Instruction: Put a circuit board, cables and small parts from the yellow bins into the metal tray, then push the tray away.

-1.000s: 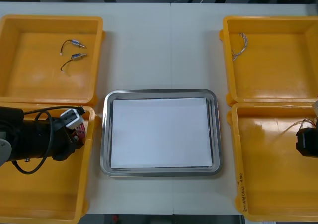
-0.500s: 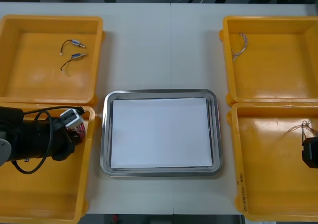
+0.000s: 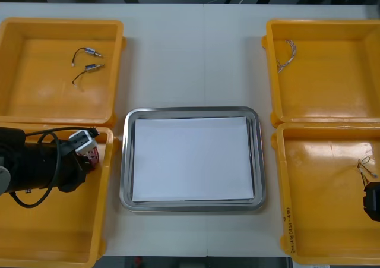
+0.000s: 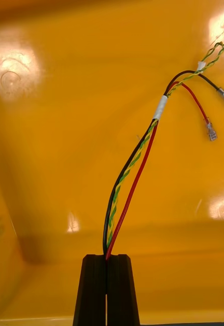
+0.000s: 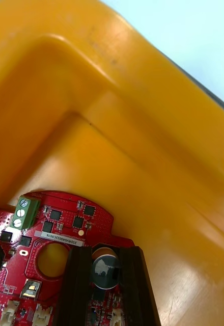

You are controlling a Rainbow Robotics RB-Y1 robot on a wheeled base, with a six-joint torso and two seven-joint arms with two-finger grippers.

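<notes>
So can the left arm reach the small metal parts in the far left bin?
Probably not yet: its jaws are shut on the circuit board in the near left bin; nothing else blocks the small metal parts.

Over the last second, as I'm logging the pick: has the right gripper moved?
Yes. The right gripper, shut on the red and yellow cable, has drawn back toward the table's near edge, away from the far wall of its yellow bin.

Front view: the right gripper (image 3: 373,200) is mostly chopped off by the frame edge, and the left gripper (image 3: 88,160) covers most of the red circuit board (image 3: 94,155). Small metal parts (image 3: 94,66) are small but plainly visible. One tip of the red and yellow cable (image 4: 161,106) gets clipped too.
</notes>
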